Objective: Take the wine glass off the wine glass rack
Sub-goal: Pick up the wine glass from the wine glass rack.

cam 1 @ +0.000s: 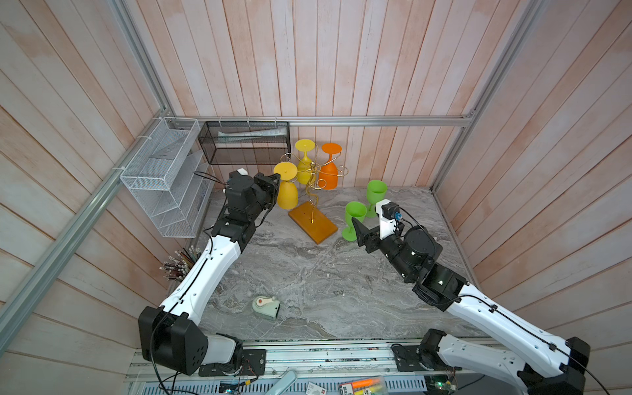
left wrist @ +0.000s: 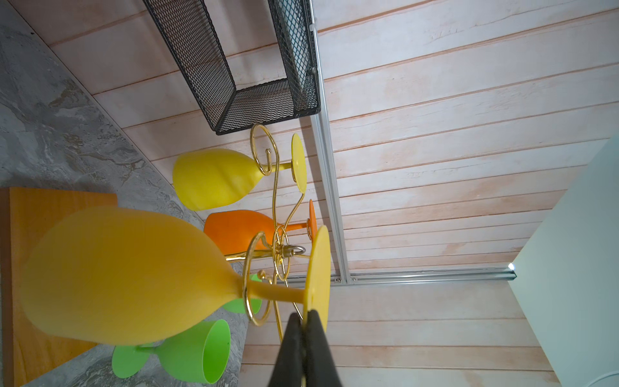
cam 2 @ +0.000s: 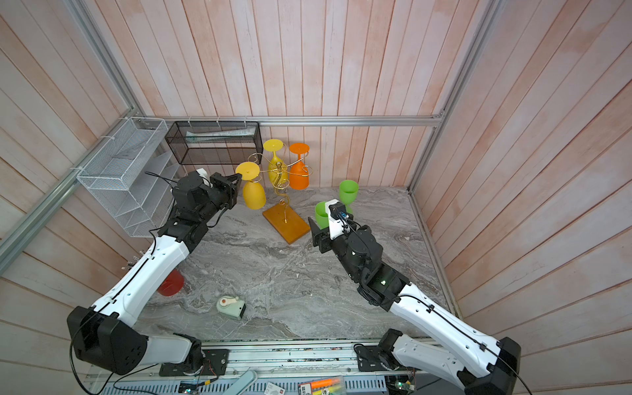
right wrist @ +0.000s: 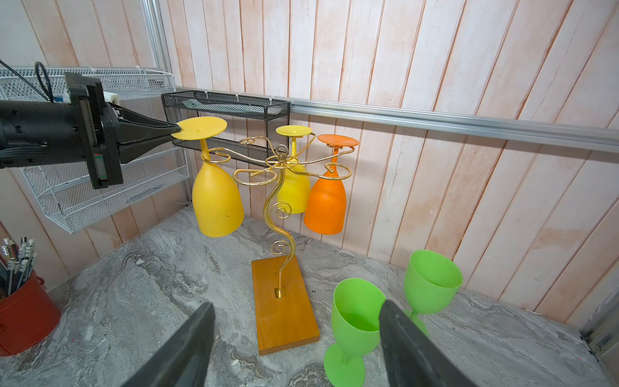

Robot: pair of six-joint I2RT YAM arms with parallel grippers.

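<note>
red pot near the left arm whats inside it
A bunch of pencils stands in the red pot, eraser ends up. Their lower parts are hidden by its wall, so anything else in there cannot be seen.

Five wine glasses: a deeper yellow glass (right wrist: pixel 217 204), a lemon yellow glass (right wrist: pixel 296 197), one orange glass (right wrist: pixel 326 204), and two green, the front green glass (cam 1: pixel 354 213) and the back green glass (cam 1: pixel 376 191). One gold wine glass rack (right wrist: pixel 284 311), one black mesh basket (right wrist: pixel 227 104), one white wire shelf (right wrist: pixel 100 197), one red pencil pot (right wrist: pixel 26 318).
</note>
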